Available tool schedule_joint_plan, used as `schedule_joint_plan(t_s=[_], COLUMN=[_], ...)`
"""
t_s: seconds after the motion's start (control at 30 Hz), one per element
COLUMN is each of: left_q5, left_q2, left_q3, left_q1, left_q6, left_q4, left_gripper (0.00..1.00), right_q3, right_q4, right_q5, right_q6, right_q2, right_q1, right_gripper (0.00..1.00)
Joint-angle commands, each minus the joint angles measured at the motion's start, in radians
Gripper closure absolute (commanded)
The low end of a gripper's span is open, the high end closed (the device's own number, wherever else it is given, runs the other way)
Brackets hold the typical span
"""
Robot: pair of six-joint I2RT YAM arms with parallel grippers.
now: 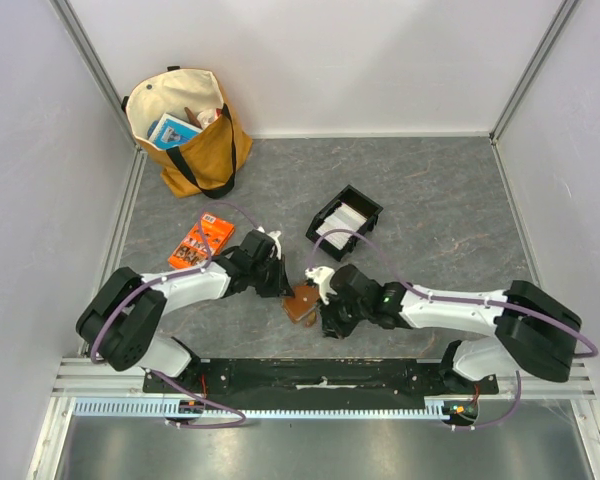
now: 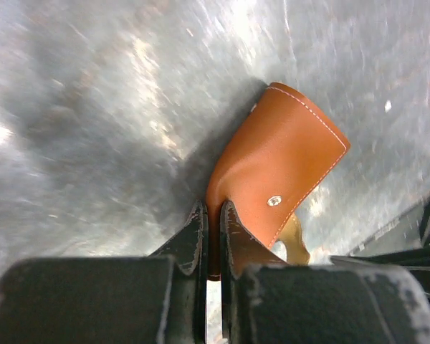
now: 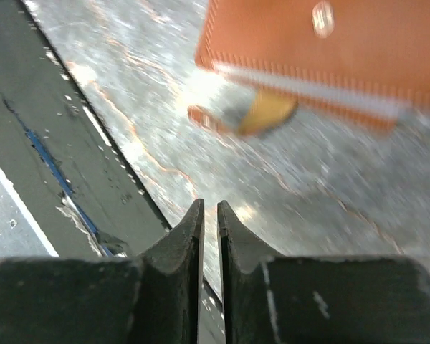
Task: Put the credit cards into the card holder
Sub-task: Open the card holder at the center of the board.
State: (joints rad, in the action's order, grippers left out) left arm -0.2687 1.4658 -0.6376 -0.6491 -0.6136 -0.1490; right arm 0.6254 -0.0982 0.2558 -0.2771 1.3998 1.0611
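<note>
The brown card holder [image 1: 302, 303] sits on the grey bench [image 1: 430, 200], near the front edge, in between the two arms. The left claw [image 2: 211, 211] is clamped on one edge of it, and you can see the brown leather going down between the two fingers. The card holder is bent up a bit from the bench, with its little round snap facing up. The right claw [image 3: 209, 208] is just beside the card holder but not touching it. Its two fingers are only a tiny bit apart and hold nothing. From that side a thin pale strip runs along the card holder's edge, but it is too blurry to tell what it is. White credit cards [image 1: 345, 215] lie in a black tray [image 1: 368, 200] farther back. An orange packet [image 1: 201, 243] lies to the left, and a yellow bag [image 1: 195, 160] stands in the back corner.
</note>
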Motion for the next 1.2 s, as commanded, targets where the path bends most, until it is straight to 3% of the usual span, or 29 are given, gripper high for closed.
schedule_joint_plan(t_s=[0.0, 0.13, 0.23, 0.27, 0.37, 0.5, 0.6, 0.9, 0.97, 1.0, 1.17], left_q5=[0.226, 0.198, 0.191, 0.189, 0.155, 0.129, 0.172, 0.307, 0.354, 0.362, 0.332], left_q2=[-0.021, -0.051, -0.091, -0.107, -0.146, -0.235, -0.335, -0.479, -0.479, -0.478, -0.441], left_q3=[0.036, 0.042, 0.053, 0.058, 0.076, 0.049, 0.035, -0.045, -0.068, -0.071, -0.106], left_q1=[0.025, 0.025, 0.025, 0.025, 0.023, 0.023, 0.023, 0.025, 0.026, 0.028, 0.037], left_q6=[-0.015, -0.021, -0.040, -0.051, -0.084, -0.139, -0.127, -0.049, -0.037, -0.025, -0.011], left_q4=[0.022, 0.017, -0.001, -0.010, -0.030, -0.179, -0.268, -0.362, -0.394, -0.397, -0.400], left_gripper=[0.95, 0.93, 0.89, 0.88, 0.72, 0.52, 0.35, 0.12, 0.05, 0.04, 0.04], right_q3=[-0.036, -0.012, 0.022, 0.039, 0.078, 0.125, 0.146, 0.192, 0.221, 0.229, 0.197], right_q4=[-0.146, -0.199, -0.205, -0.205, -0.213, -0.256, -0.255, -0.238, -0.265, -0.276, -0.251], right_q5=[-0.038, -0.067, -0.215, -0.290, -0.415, -0.500, -0.498, -0.605, -0.683, -0.725, -0.790], right_q6=[-0.091, -0.147, -0.281, -0.333, -0.470, -0.629, -0.631, -0.694, -0.724, -0.744, -0.844], right_q2=[-0.076, -0.062, -0.117, -0.140, -0.197, -0.228, -0.210, -0.145, -0.121, -0.110, -0.116], right_q1=[-0.055, -0.056, -0.058, -0.056, -0.056, -0.056, -0.056, -0.033, -0.003, 0.010, 0.002], right_gripper=[0.80, 0.85, 0.84, 0.74, 0.39, 0.22, 0.21, 0.16, 0.08, 0.02, 0.02])
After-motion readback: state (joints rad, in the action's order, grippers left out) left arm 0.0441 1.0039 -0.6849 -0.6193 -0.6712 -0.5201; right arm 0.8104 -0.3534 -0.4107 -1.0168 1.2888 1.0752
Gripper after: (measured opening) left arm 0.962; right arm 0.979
